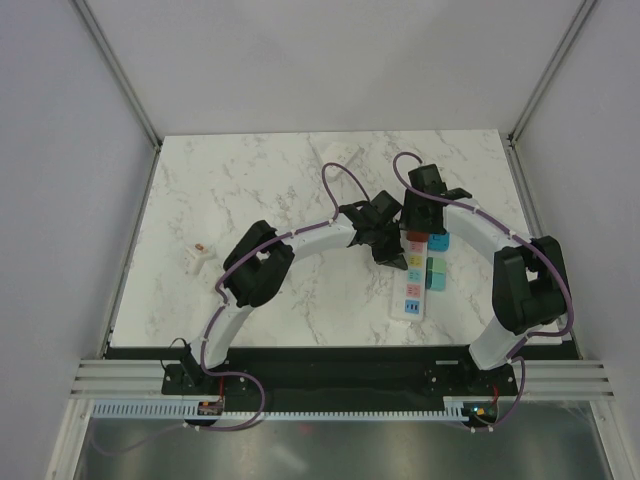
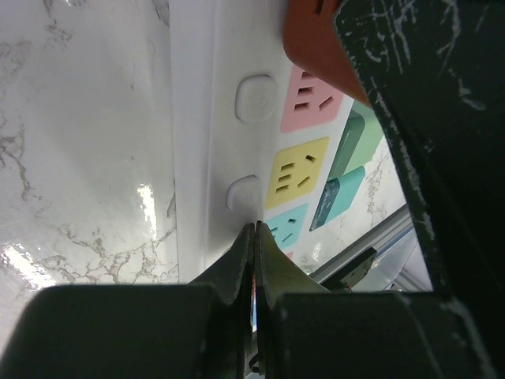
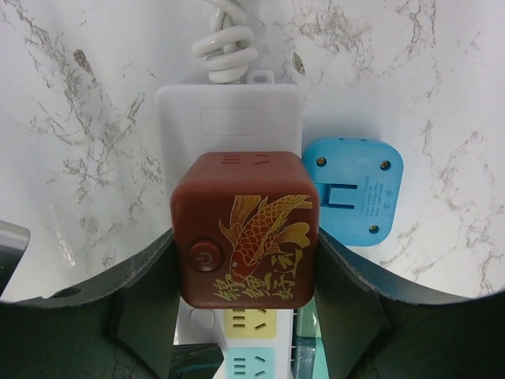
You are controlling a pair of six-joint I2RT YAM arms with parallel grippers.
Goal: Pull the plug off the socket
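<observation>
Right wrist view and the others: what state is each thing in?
power strip, lying flat, pink and yellow sockets empty
red-brown plug, seated in the strip
blue adapter, unplugged, loose beside the strip
left pincer, shut, tips at the strip's edge
right pincer, closed on the plug's sides

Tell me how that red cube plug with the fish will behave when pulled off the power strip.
The red cube plug looks rigid with smooth, flat sides, so the right tool may slip. It is tall, so it may tilt rather than rise straight. The light-looking power strip may lift along.
</observation>
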